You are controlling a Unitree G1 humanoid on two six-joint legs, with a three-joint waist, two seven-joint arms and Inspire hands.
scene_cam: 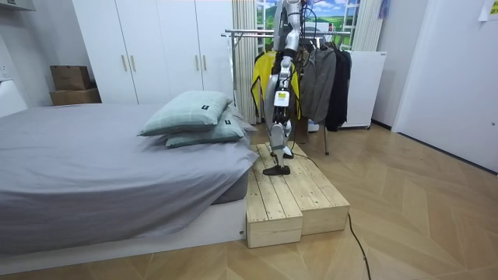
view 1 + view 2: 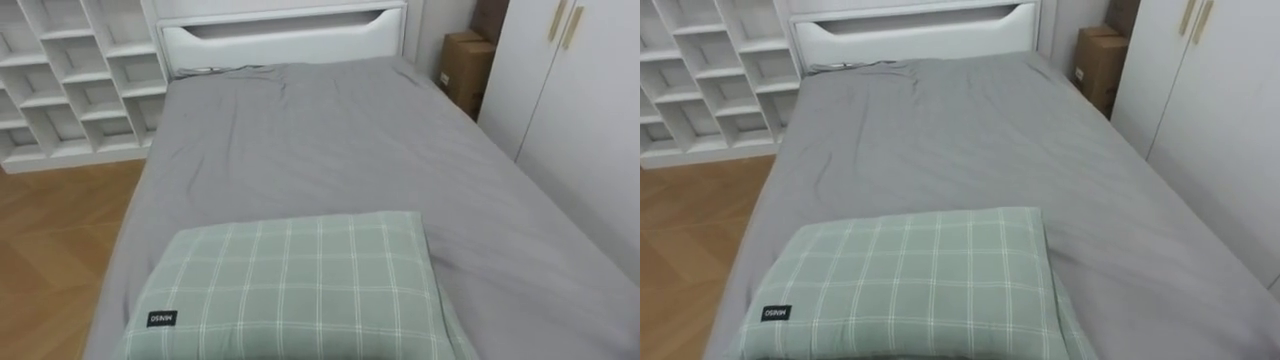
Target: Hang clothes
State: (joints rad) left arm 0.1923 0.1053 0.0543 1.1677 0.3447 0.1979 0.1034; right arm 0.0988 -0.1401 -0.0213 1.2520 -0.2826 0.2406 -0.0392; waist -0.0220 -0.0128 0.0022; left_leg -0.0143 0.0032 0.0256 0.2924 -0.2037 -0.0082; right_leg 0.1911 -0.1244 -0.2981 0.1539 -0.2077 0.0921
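Beside the bed, the robot stands on a wooden platform, clothes hanging on the rack behind it. Whether its left hand holds anything cannot be told. Turning could overstep the platform edge

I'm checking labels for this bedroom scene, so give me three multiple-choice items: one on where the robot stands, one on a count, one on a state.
1. Where does the robot stand?
A on the pale wooden slatted platform
B on the bed
C beside the shelves

2. How many green checked pillows lie on the grey-sheeted bed?
A one
B two
C four

3. The grey jacket is:
A hanging from the metal clothes rail
B folded on the bed
C on the floor

Key: 1 A, it stands on the planks at the bed's end; 2 B, one lies on the other; 3 A, it hangs among other garments.
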